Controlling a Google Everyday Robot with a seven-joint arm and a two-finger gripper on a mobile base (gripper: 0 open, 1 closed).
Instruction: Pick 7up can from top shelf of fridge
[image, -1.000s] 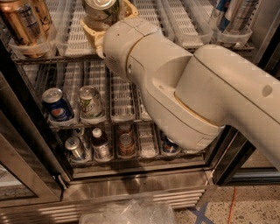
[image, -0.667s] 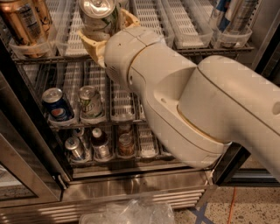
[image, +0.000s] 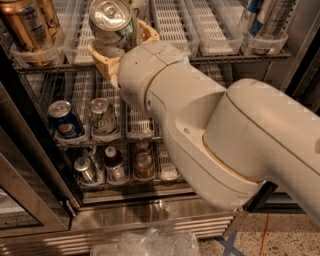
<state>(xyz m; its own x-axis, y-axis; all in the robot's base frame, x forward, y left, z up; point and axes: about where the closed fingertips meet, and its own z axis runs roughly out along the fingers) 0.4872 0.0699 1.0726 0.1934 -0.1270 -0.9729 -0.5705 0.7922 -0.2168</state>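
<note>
Presently, 7up can (image: 112, 22) clamped by the pincer (image: 121, 44), held at the top shelf (image: 210, 30) front edge, Pepsi can (image: 64, 120) seated one rack below.

At the front of the top shelf (image: 212, 30), white slotted plastic lanes on metal wire, the matt tan plastic gripper (image: 123, 42) clasped the glossy metal 7up can (image: 111, 22), the arm (image: 215, 130) was smooth cream plastic, and the fridge (image: 150, 212) sill was shiny brushed steel.

Clasping the 7up can (image: 111, 24) in the tool (image: 123, 43), silver lid up, at the near left of the top shelf (image: 210, 30) of the fridge (image: 150, 212).
</note>
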